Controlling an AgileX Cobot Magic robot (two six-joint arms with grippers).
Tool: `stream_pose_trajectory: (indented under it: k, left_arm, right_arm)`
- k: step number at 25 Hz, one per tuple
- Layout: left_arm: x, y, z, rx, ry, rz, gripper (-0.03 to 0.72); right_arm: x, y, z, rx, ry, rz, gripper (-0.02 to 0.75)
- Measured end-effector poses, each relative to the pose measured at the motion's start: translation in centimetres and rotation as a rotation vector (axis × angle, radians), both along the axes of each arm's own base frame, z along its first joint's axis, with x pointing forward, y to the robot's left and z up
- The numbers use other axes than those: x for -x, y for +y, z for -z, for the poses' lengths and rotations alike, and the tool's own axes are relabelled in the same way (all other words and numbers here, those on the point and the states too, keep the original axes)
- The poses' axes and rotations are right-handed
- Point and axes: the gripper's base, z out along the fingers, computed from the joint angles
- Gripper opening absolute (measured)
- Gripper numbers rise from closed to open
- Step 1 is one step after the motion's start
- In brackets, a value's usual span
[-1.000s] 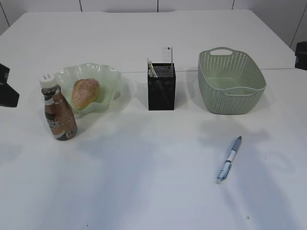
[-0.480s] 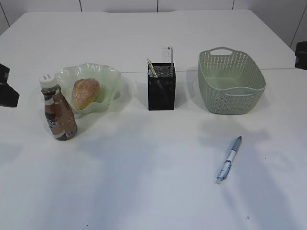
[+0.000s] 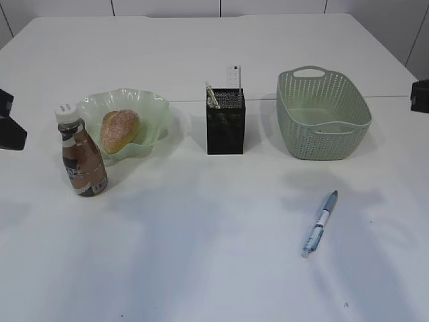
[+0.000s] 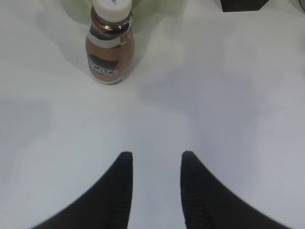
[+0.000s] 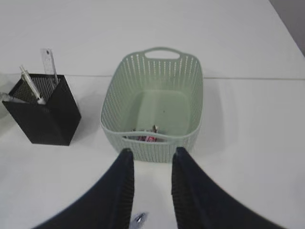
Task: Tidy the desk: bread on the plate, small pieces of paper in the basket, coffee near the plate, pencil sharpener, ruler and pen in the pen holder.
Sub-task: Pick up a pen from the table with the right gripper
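The bread [image 3: 120,130] lies on the ruffled plate [image 3: 153,107], and the coffee [image 3: 82,161] stands upright just left of it. In the pen holder [image 3: 226,127] stand the ruler [image 3: 233,76] and a thin pen-like stick. A blue pen [image 3: 320,223] lies loose on the desk [image 3: 201,235], in front of the basket [image 3: 322,114]. Small pieces of paper [image 5: 145,138] lie at the basket's near wall. No pencil sharpener shows. My left gripper [image 4: 156,157] hovers open and empty, well short of the coffee [image 4: 110,45]. My right gripper [image 5: 152,152] is open and empty before the basket [image 5: 155,100], well above the desk where the pen lies.
Only black bits of my arms show in the exterior view, one at the left edge [image 3: 10,124] and one at the right edge [image 3: 420,94]. A seam runs across the desk behind the objects.
The black part of my right arm at the right edge has dropped slightly lower in the exterior view. Nothing on the desk has moved.
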Motion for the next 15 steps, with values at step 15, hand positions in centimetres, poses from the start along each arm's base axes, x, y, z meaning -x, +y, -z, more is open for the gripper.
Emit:
stream_pose_trajectory:
  k: [15]
  left_arm:
    - [0.0, 0.0, 0.0, 0.0, 0.0, 0.0, 0.239]
  right_arm:
    - [3.1, 0.4, -2.9, -0.122, 0.231, 0.007, 0.235]
